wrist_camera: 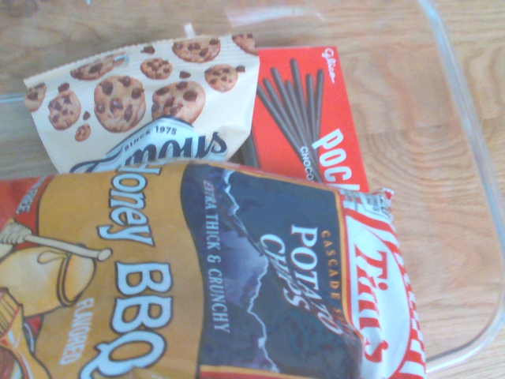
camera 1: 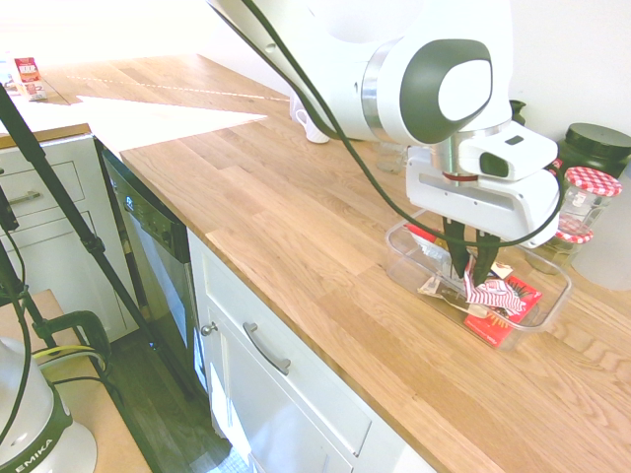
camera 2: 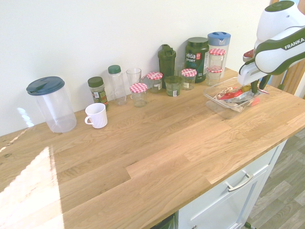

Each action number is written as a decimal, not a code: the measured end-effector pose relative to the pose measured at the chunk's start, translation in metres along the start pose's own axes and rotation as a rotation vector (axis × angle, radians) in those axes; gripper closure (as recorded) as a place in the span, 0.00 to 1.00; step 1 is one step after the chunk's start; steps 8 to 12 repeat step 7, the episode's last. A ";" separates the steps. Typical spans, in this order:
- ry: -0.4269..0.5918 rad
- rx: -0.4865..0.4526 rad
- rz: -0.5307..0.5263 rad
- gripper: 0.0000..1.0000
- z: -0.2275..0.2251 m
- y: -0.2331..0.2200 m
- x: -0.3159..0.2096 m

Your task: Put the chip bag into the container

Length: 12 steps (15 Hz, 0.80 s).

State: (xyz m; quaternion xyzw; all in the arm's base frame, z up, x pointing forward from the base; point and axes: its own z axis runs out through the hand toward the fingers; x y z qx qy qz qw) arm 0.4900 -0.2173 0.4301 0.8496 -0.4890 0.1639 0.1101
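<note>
Kitchen worktop [camera 1: 296,236] of oiled wood, over white drawer fronts, carries the container [camera 1: 552,310] toward its back edge, at the end where the checked-lid jars [camera 2: 154,81] and a dark supplement tub [camera 2: 197,58] line the wall; a white mug [camera 2: 96,115] and a lidded clear pitcher [camera 2: 51,104] stand well apart toward the other end. Gripper [camera 1: 473,268] is lowered into the container, its dark fingers [camera 1: 455,248] reaching below the rim. Chip bag [camera 1: 496,295], striped red and white, lies inside the container directly under the fingertips, resting on a flat red Pocky box [wrist_camera: 304,110] and partly over a cookie bag [wrist_camera: 142,99]; the wrist view shows all three packets within the clear walls. Finger state is doubtful: the tips appear close together at the bag's crimped edge, but whether they grip it cannot be told from either exterior view. Judged step: placement, at or near release. Next move calls for spreading the fingers if they are closed on it, then a straight vertical lift clear of the rim, so the light packet is not dragged out and the thin tub wall is not caught.
</note>
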 end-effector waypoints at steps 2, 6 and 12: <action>0.020 0.023 -0.001 0.00 -0.021 0.006 0.002; 0.032 0.068 -0.001 0.00 -0.063 0.019 -0.007; 0.030 0.075 -0.003 0.00 -0.067 0.019 -0.010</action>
